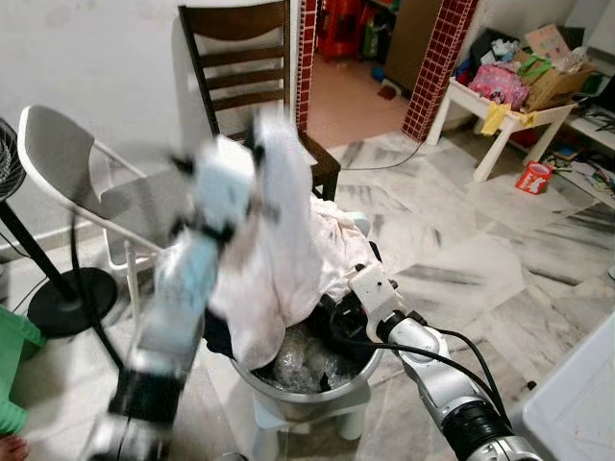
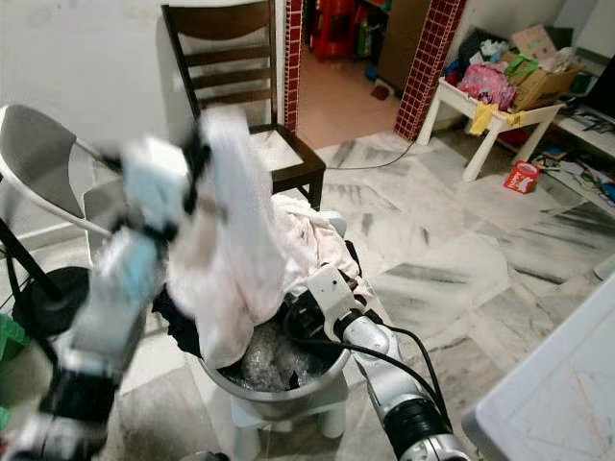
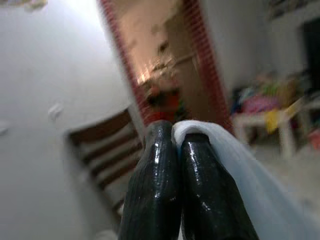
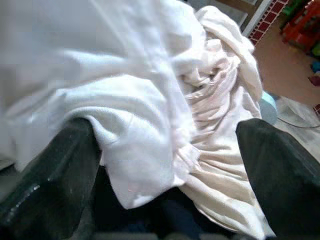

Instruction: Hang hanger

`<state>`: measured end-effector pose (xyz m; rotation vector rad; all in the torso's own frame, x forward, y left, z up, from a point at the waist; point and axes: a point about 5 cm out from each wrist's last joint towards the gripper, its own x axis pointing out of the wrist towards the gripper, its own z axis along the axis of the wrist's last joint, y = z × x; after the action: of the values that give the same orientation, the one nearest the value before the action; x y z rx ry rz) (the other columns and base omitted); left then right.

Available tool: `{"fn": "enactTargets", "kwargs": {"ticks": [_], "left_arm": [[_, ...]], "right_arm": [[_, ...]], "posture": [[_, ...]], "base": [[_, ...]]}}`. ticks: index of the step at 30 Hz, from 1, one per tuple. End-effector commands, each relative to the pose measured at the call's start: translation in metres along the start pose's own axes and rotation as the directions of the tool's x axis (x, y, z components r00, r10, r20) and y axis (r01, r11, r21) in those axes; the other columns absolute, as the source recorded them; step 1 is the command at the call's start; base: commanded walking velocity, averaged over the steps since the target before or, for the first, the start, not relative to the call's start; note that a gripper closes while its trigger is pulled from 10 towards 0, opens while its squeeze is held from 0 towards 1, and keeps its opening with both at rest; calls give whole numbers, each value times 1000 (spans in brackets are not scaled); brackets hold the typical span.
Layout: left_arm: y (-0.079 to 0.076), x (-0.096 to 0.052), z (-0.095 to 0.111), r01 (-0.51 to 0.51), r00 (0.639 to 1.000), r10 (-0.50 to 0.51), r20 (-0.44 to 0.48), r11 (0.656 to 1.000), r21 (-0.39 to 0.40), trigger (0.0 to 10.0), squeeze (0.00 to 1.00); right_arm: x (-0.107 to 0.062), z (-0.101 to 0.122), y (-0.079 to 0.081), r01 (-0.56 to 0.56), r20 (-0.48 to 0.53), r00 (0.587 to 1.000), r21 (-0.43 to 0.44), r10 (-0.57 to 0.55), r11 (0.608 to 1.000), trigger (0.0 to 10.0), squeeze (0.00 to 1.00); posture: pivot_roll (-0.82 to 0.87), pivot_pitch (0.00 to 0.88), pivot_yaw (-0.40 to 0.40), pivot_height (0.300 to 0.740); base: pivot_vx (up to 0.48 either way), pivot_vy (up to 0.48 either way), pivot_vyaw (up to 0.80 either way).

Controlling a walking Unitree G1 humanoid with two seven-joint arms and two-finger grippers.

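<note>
The marble floor (image 1: 452, 259) runs back to a doorway with red-tiled posts (image 1: 439, 58). Against the wall stands a dark wooden chair (image 1: 252, 58), and a grey folding chair (image 1: 67, 158) sits at the floor's left side beside a black fan base (image 1: 72, 300). At the far right corner a white table (image 1: 485, 115) carries clutter, with a red carton (image 1: 533, 177) on the floor by its leg.

In the middle, a steel basin (image 1: 307, 389) rests on a small white stool (image 1: 274, 418) and is heaped with laundry. A white cloth (image 1: 288, 240) rises from the heap, lifted above the basin's left rim.

The left gripper (image 3: 177, 142), blurred in the head views, is raised over the basin; its 2 fingers are pressed together with the cloth's edge pinched between them. The right gripper (image 4: 165, 170) sits at the basin's right rim, fingers spread wide on either side of the pile of cream laundry (image 4: 220, 125), gripping nothing.

No hanger can be made out in any view.
</note>
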<state>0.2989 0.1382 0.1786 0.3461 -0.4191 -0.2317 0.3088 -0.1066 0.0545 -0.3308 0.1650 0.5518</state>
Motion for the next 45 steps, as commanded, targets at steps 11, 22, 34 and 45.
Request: {"fn": "enactTargets", "kwargs": {"ticks": [11, 22, 34, 45], "left_arm": [[60, -105, -57, -394, 813, 437, -385, 900, 188, 0, 0], [61, -140, -72, -468, 688, 512, -514, 855, 225, 0, 0], [85, -97, -57, -481, 762, 520, -386, 854, 199, 0, 0], [154, -60, -48, -598, 709, 651, -271, 759, 259, 0, 0]], "right_arm": [[3, 5, -7, -17, 4, 1000, -21, 17, 1000, 10000, 0], [0, 1, -6, -26, -4, 1000, -22, 26, 999, 10000, 0], [0, 0, -6, -35, -10, 999, -22, 34, 999, 10000, 0], [0, 1, -3, -43, -6, 999, -22, 43, 999, 10000, 0]], "posture": [[93, 41, -81, 740], [83, 41, -78, 740], [76, 37, -75, 740], [72, 38, -72, 740]], "base": [[0, 0, 0], [0, 0, 0], [0, 0, 0], [0, 0, 0]]}}
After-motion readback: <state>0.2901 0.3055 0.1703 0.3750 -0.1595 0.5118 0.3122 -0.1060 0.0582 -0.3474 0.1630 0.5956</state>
